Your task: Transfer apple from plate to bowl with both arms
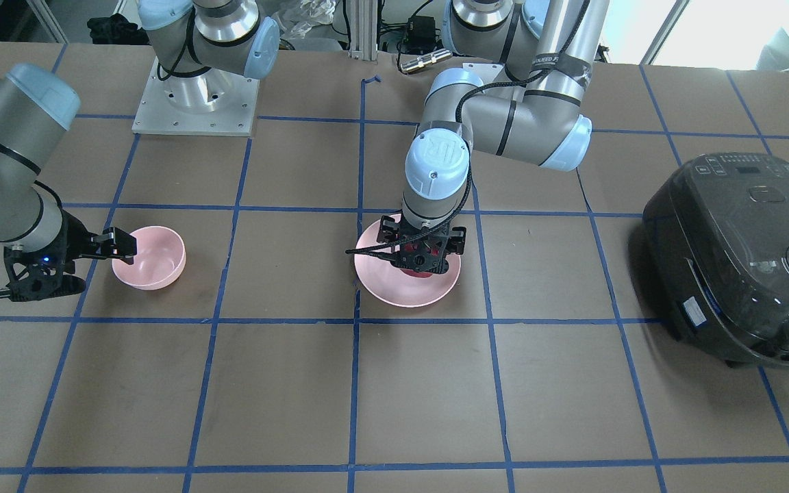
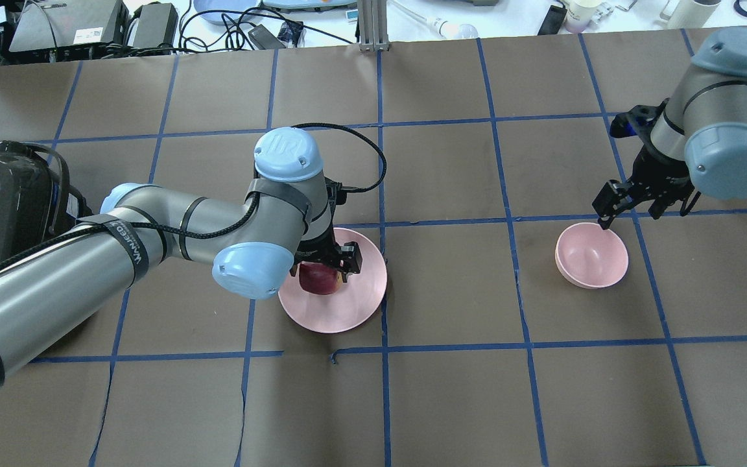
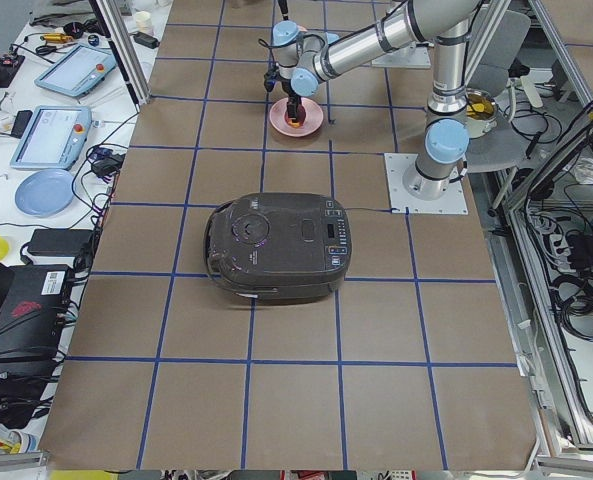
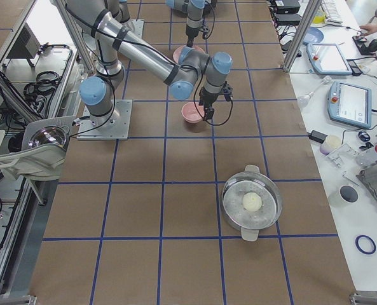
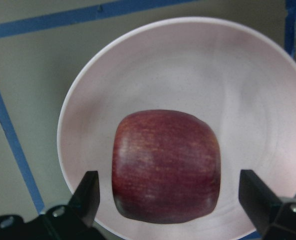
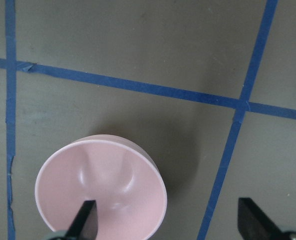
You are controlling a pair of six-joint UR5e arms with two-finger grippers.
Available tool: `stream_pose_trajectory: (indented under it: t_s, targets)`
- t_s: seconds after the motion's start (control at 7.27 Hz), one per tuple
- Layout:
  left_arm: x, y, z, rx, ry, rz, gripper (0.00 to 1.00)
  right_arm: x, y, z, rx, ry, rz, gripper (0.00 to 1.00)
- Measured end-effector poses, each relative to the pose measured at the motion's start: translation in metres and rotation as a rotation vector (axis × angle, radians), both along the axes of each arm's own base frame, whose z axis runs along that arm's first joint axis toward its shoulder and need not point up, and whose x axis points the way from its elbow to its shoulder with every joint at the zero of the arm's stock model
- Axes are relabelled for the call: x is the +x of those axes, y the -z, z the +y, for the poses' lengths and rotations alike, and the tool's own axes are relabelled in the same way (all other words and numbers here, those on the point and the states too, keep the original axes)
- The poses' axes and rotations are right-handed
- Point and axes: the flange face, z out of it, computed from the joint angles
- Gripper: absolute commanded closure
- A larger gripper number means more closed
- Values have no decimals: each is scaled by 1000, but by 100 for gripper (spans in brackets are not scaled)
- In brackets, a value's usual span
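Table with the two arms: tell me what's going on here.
The left gripper is down over the plate with its fingers open on either side of the apple, gaps showing on both sides, so it has not gripped yet. The apple lies on the plate. Off to the side, the right gripper hangs open at the bowl, one finger above its inside and the other outside its wall. The bowl is empty.

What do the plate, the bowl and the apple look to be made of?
The plate: likely plastic or melamine, pale pink, matte with faint speckles and only a soft sheen. The bowl: same pink look, smooth with soft highlights inside, probably the same plastic. The apple: dark red streaked skin, dull; its blocky shape leaves real or imitation open.
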Motion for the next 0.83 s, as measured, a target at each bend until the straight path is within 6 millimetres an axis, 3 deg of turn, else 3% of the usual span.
stream_pose_trajectory:
  t_s: [0.14, 0.41, 0.55, 0.83]
  targets:
    - [0, 3, -1, -9, -2, 3, 100, -1, 20, -2, 24, 18, 3, 49]
    - [-1, -6, -5, -39, -16, 11, 100, -1, 43, -2, 59, 40, -7, 89]
    - [-1, -21, -12, -68, -33, 19, 100, -1, 50, -1, 73, 42, -11, 100]
    - [-8, -58, -33, -129, -103, 33, 100, -1, 48, 0, 81, 50, -12, 100]
